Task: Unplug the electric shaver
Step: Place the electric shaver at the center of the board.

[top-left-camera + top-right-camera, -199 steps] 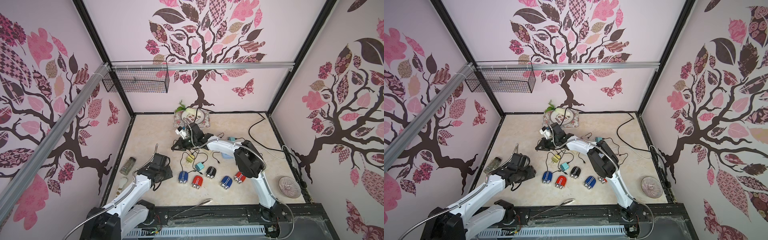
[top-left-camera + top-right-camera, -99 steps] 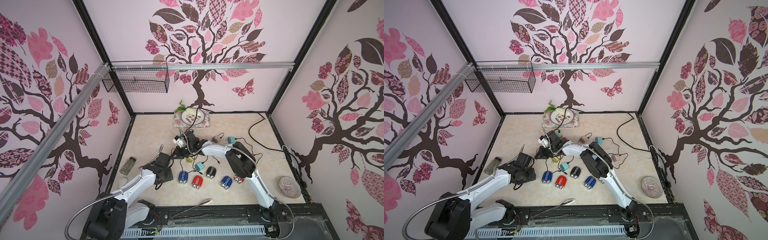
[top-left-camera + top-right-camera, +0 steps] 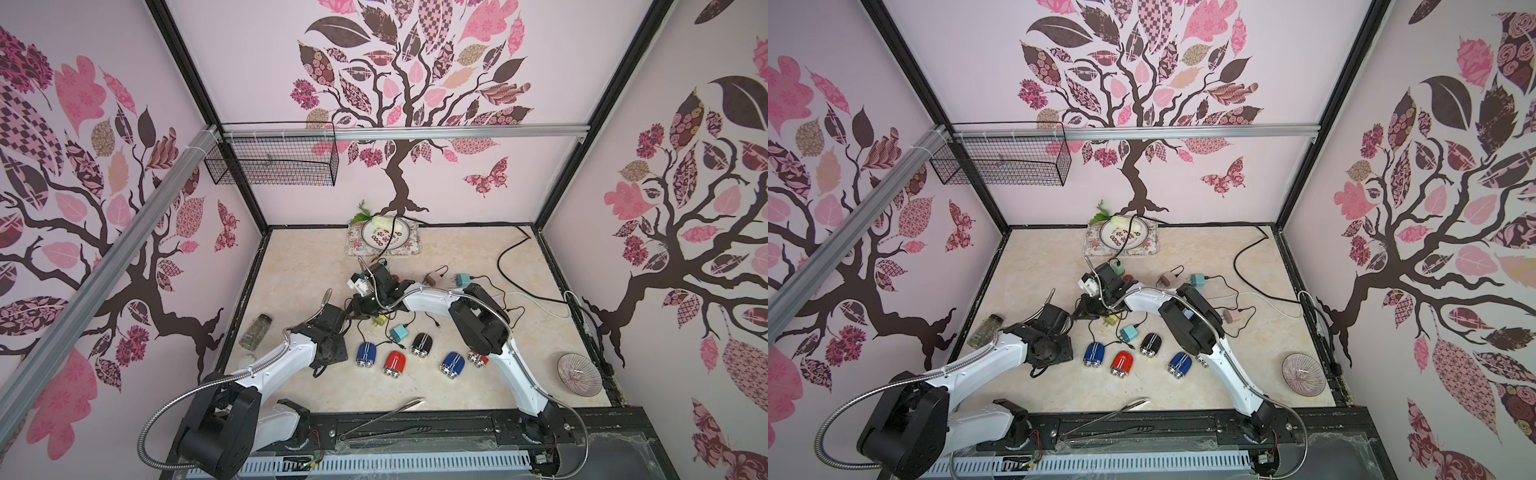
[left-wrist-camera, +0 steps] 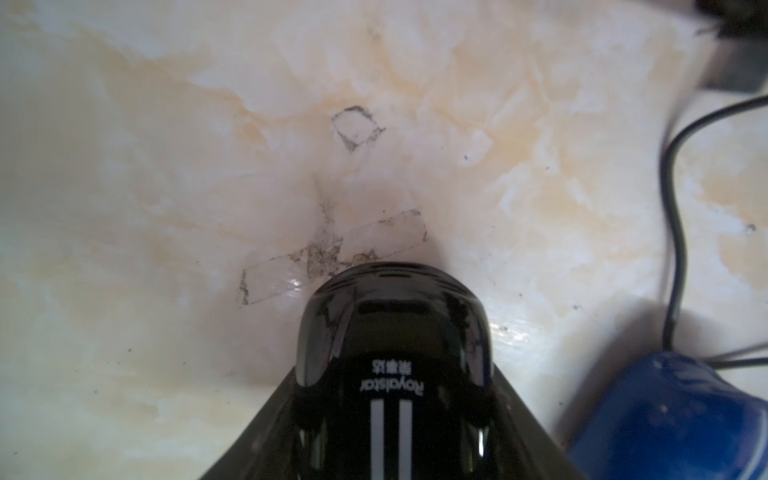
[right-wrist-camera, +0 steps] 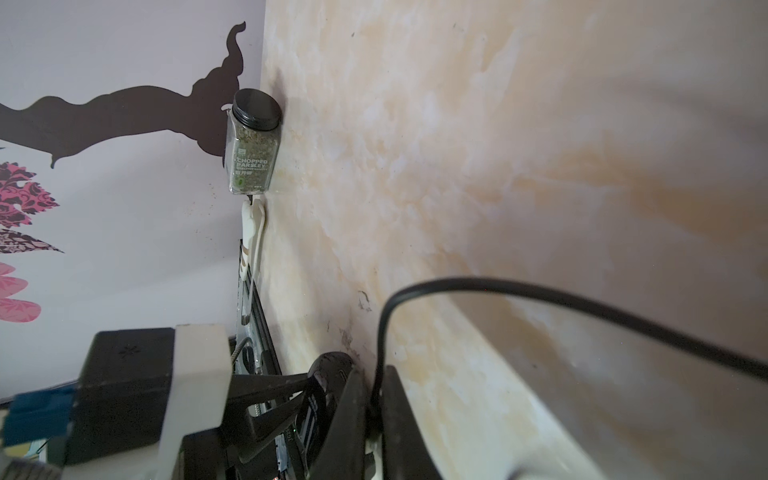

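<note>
In the left wrist view a glossy black electric shaver point(image 4: 392, 353) with two white stripes sits between my left gripper's point(image 4: 392, 436) dark fingers point(image 4: 257, 440), which are shut on it just above the floor. In the right wrist view my right gripper point(image 5: 376, 409) is shut on a thin black cable point(image 5: 540, 295) right beside the shaver point(image 5: 328, 374). Whether the plug sits in the shaver is hidden. In both top views the left gripper point(image 3: 347, 313) point(image 3: 1073, 316) and the right gripper point(image 3: 360, 306) point(image 3: 1089, 309) meet at mid-floor.
Loose shavers lie near the front: blue point(image 3: 366, 354), red point(image 3: 395, 364), black point(image 3: 422, 344), blue point(image 3: 453, 365), red. A teal adapter point(image 3: 400, 332) and tangled cords lie by the grippers. A spice jar point(image 3: 256, 331) lies left, a bowl point(image 3: 579, 374) right, a plate point(image 3: 384, 239) at the back.
The right gripper has come forward and to the left with the cable, up against the left gripper. The left arm's elbow has risen, and its gripper has shifted slightly toward the centre.
</note>
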